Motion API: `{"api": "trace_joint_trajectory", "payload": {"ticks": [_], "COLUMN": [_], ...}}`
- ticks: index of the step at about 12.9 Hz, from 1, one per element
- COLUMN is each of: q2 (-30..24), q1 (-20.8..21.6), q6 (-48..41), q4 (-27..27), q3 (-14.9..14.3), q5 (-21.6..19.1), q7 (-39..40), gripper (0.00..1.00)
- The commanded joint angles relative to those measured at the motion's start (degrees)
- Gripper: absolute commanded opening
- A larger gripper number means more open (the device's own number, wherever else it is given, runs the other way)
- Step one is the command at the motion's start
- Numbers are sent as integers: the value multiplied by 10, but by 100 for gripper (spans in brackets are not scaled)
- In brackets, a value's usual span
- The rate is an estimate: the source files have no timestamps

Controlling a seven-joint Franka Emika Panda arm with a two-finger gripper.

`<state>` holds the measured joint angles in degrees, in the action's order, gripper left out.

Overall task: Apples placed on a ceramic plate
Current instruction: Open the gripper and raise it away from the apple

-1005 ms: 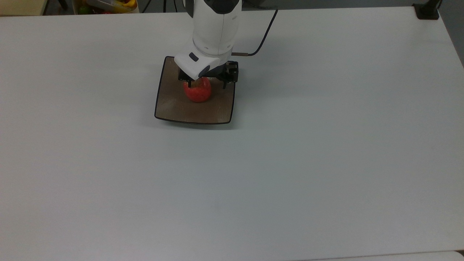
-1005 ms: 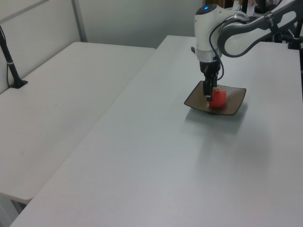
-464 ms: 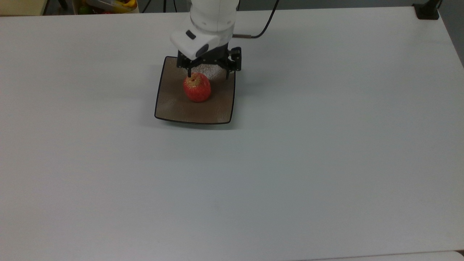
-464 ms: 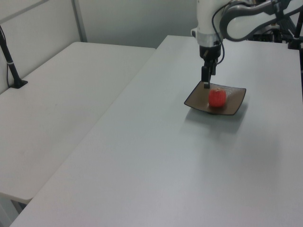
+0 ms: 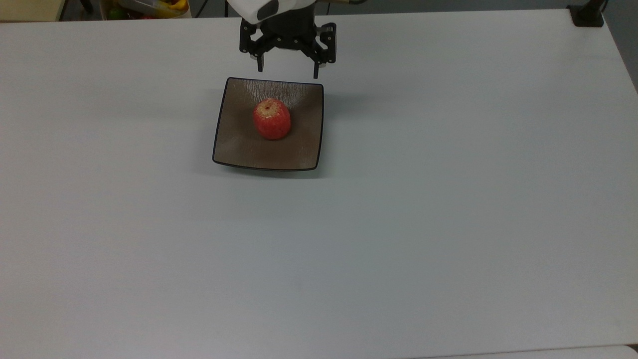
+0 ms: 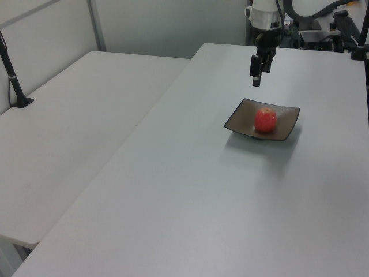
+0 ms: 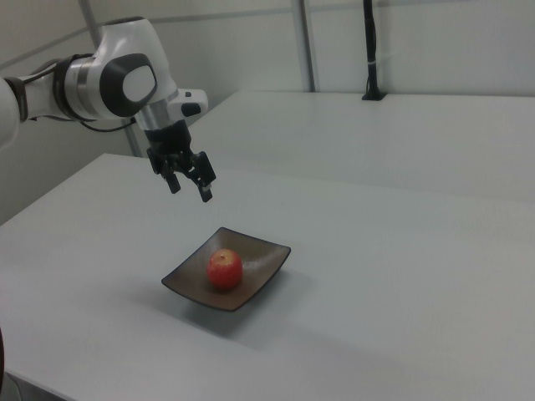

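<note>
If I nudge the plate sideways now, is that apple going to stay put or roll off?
The apple is round and sits stem dimple up near the middle of the plate, so a jolt would probably set it rolling. The plate's upturned edges should likely catch it on a gentle push. The glossy surface looks slippery, so it may slide too. The open claw hangs above the plate's far edge.

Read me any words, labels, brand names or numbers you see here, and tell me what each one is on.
No text can be read in these pictures.
The plate, the apple, the gripper and the table carry no visible words, numbers or logos.
The clutter at the top view's upper left corner is too blurred to tell.
</note>
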<state>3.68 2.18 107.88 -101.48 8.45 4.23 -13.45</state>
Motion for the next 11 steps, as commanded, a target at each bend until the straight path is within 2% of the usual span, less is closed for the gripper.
{"api": "trace_joint_trajectory", "payload": {"ticks": [1, 5, 11], "q2": [-37, -42, -36], "q1": [40, 66, 53], "q6": [15, 15, 12], "q4": [-45, -43, -42], "q3": [-40, -86, -86], "q5": [-16, -19, -19], "q7": [-18, -10, 15], "gripper": [100, 100, 100]}}
